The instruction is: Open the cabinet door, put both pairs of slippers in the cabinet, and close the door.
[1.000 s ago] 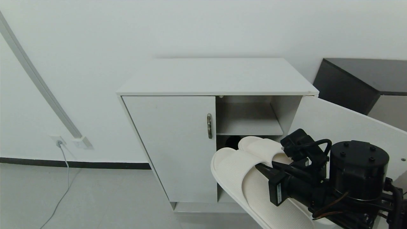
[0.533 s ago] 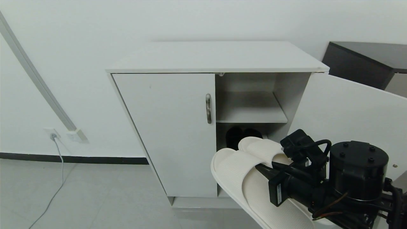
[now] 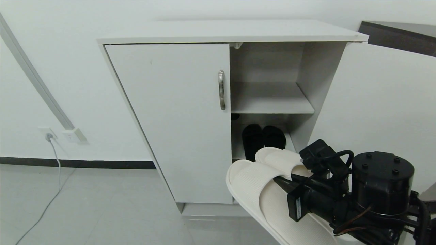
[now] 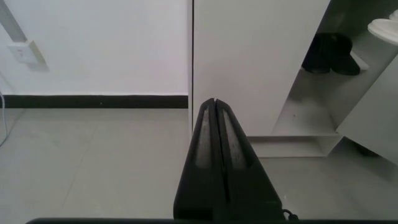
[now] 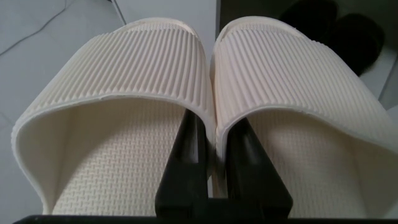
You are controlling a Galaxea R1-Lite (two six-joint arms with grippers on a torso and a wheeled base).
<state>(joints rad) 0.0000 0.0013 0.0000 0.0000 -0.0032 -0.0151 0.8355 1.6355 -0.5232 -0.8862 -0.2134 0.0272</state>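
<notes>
Cabinet [image 3: 224, 30], white, stood straight ahead of the right gripper [image 5: 214, 146], with its opening past the gripper's tips. Right-hand door [image 3: 381, 112] was swung open and stood off to that gripper's right side. Left-hand door [image 3: 173, 119] was shut, ahead and to the gripper's left. Inner shelf [image 3: 269, 102] was ahead of and above the gripper and, with a second shelf below it, split the open half into an upper, a middle and a lower compartment.

White slippers [image 5: 124, 93] were held as a pair, side by side, toes pointing away from the gripper toward the cabinet opening and outside it. One finger sat inside each slipper. The two fingers were nearly closed, pinching the two touching inner side walls between them.

Black slippers [image 3: 264, 139] lay in the middle compartment, just beyond the white toes and ahead of the right gripper, apart from the white pair.

Left gripper [image 4: 215, 118] hung low over the floor [image 4: 93, 162]. Its fingers were pressed together with nothing between them. The closed door was ahead of it, and the black pair was ahead and off to its right.

Metal handle [image 3: 221, 90] sat upright on the closed door's edge, up and left of the right gripper. Wall socket [image 3: 49, 136] with a cable was far to its left.
</notes>
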